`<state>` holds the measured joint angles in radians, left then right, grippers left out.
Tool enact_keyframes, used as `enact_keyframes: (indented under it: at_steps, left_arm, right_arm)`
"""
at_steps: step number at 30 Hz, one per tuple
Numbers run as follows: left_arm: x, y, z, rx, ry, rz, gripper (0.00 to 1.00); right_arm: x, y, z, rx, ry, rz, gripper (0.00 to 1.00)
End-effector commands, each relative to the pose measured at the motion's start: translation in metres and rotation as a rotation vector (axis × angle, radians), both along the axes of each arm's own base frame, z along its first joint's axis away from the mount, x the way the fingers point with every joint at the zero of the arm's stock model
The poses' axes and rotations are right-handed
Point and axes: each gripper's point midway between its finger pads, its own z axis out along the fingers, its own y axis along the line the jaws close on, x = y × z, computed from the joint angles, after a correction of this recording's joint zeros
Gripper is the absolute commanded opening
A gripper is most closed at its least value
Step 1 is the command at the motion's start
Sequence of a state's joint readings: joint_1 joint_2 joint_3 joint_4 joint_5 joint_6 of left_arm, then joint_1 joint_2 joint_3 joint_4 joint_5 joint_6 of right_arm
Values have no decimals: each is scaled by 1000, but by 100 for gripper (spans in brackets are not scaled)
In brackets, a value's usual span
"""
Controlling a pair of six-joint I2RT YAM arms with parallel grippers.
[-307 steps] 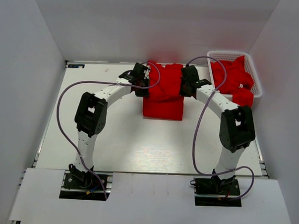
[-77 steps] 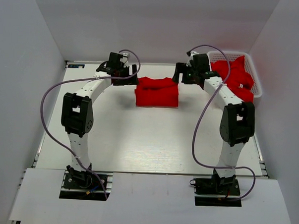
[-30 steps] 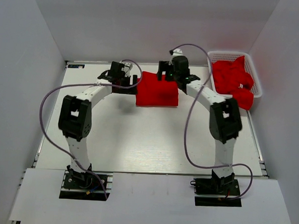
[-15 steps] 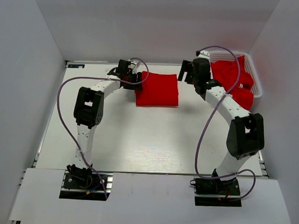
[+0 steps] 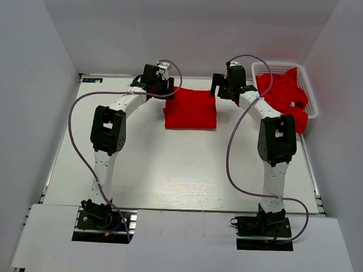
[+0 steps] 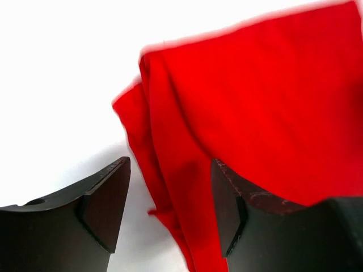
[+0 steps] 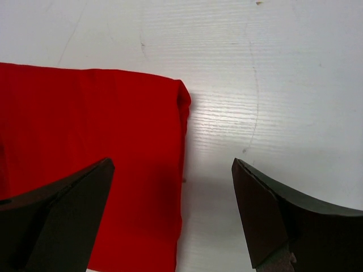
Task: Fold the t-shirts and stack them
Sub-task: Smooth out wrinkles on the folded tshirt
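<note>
A folded red t-shirt (image 5: 190,109) lies flat at the back middle of the table. My left gripper (image 5: 166,89) is at its back left corner. In the left wrist view the jaws of the left gripper (image 6: 170,170) stand apart around the layered edge of the t-shirt (image 6: 255,102), with bare table between the cloth and the left finger (image 6: 105,207). My right gripper (image 5: 221,88) hovers at the back right corner. It is wide open (image 7: 171,164), straddling the t-shirt's right edge (image 7: 85,124) without touching it. More red t-shirts (image 5: 283,92) fill the basket.
The white lattice basket (image 5: 275,65) stands at the back right corner, and one shirt (image 5: 295,120) hangs over its near rim. White walls close in the table on three sides. Both arms' cables loop above the table.
The right arm has drawn back from over the t-shirt to its right edge. The left jaws have narrowed around the left edge. The raised fold now lies flat.
</note>
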<state>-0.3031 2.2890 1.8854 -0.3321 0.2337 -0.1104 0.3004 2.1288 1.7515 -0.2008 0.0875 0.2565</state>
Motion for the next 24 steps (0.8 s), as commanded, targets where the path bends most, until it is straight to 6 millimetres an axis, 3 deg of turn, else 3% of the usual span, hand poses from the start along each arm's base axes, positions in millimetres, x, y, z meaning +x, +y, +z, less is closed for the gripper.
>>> enact_keyframes:
  at_steps: [1, 6, 7, 9, 10, 11, 23, 24]
  left_arm:
    - [26, -3, 24, 9, -107, 4, 68]
    - [45, -4, 16, 39, -151, -1, 68]
    - [51, -3, 23, 45, -161, 11, 66]
    - [56, 3, 8, 87, -137, 30, 66]
    - [58, 2, 13, 89, -154, 25, 66]
    - [55, 1, 3, 90, -132, 17, 66]
    - [58, 4, 0, 87, -156, 38, 71]
    - [58, 4, 0, 87, -156, 38, 62]
  right_arm:
    - [17, 8, 18, 35, -57, 41, 90]
    - [34, 11, 13, 70, -70, 40, 90]
    - [33, 16, 8, 97, -52, 58, 90]
    - [39, 14, 9, 109, -66, 58, 90]
    - [41, 17, 13, 127, -79, 62, 90]
    - [42, 19, 16, 134, -91, 66, 90]
    - [45, 23, 9, 150, -83, 86, 90]
    - [45, 24, 4, 149, -72, 92, 90]
